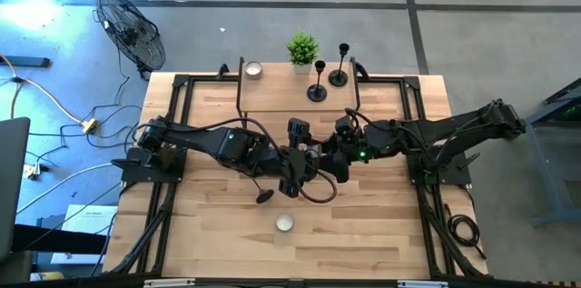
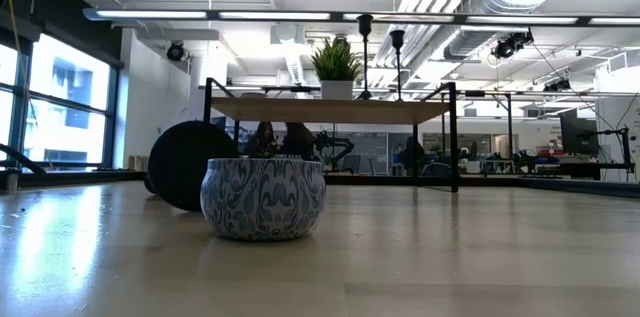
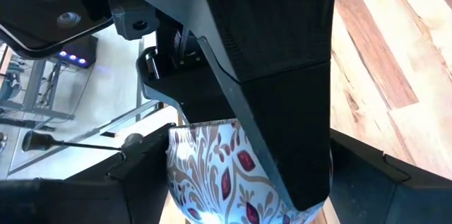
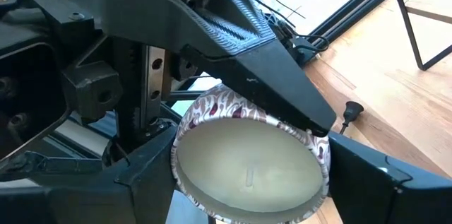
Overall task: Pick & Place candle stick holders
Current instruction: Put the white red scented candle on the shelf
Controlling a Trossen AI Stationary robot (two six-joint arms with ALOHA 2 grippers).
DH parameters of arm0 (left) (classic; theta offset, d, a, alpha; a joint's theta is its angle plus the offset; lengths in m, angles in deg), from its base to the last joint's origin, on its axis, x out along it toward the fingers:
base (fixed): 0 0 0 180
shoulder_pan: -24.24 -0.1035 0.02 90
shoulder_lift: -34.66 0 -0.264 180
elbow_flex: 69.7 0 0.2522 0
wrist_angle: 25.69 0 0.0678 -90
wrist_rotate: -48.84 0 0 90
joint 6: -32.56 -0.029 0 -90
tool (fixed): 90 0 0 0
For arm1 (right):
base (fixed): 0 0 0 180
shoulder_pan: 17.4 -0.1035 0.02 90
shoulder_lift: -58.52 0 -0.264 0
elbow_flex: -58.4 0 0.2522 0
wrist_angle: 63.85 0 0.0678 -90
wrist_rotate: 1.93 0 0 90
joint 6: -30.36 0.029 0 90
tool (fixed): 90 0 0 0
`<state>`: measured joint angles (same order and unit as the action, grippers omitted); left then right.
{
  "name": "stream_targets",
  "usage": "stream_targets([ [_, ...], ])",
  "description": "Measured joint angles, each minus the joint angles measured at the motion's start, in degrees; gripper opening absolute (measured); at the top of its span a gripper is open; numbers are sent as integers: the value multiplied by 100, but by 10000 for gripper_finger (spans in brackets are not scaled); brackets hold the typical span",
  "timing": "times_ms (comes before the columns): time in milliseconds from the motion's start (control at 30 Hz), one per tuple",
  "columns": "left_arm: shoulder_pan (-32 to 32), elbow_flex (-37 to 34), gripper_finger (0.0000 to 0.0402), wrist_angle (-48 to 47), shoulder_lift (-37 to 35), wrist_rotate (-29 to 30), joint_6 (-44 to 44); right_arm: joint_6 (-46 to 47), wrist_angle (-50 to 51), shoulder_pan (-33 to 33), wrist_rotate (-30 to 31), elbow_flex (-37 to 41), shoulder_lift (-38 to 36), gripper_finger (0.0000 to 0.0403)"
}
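Two candle stick holders (image 1: pixel 317 88) stand on the shelf (image 1: pixel 272 99); a third (image 1: pixel 263 195) lies on the table beside them. Our right gripper (image 4: pixel 251 181) clamps a patterned candle tin (image 4: pixel 233 146). The left gripper (image 3: pixel 247 181) straddles it, and we cannot tell whether it grips. We should seat the left squarely before the right lets go

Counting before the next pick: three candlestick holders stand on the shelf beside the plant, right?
No, only two candlestick holders stand on the shelf beside the plant; the third lies on the table, per the high view.
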<state>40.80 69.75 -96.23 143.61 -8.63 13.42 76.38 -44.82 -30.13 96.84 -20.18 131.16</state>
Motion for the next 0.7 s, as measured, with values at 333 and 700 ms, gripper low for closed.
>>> stream_targets([
  [333, -7, 0, 294, 20, 9, 197, 31, -4, -121, 0, 219, 0, 0, 358],
  [700, 0, 0, 296, 0, 11, 299, 33, -138, -195, 2, 152, 0, -15, 377],
])
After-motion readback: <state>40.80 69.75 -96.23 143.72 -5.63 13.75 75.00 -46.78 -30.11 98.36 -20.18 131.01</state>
